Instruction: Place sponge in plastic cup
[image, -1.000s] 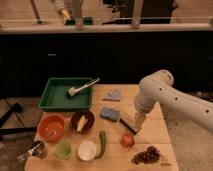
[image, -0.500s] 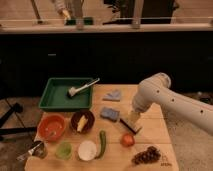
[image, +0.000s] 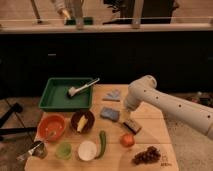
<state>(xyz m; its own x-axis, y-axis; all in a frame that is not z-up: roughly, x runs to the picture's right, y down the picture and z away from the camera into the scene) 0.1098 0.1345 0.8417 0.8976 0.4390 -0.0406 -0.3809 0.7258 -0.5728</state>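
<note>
Since a second ago my jaws have sunk a little and eased a shade to the left, close over the worktop (image: 155, 131). The sponge (image: 109, 113) lies where it lay.

At the left front corner a metal utensil (image: 31, 150) lies right at the edge, and the orange bowl (image: 51, 127) sits just behind it, near the left edge. The green tray (image: 55, 97) fills the back left, and the brush (image: 82, 89) in it pokes its handle over the tray's right rim.

Along the front edge stand the green cup (image: 63, 150) and the white round vessel (image: 87, 150), just beside each other. A long green vegetable (image: 102, 142) lies to their right. The dark bowl (image: 82, 121) sits behind the white vessel with something yellow in it.

The sponge is just right of that bowl, flat on the wood, with a blue cloth (image: 112, 95) behind it. My jaws hang just to the sponge's right and slightly nearer the front. I cannot tell how they stand, or whether they touch the wood.

The green cup is well apart from them, to the front left, with the dark bowl, the white vessel and the vegetable between. A red fruit (image: 127, 140) sits just in front of my jaws, and grapes (image: 147, 156) lie near the front right.

Bare wood runs from a dark-edged brown block, just right of my jaws, to the right edge, and my arm (image: 165, 102) reaches in over it.
</note>
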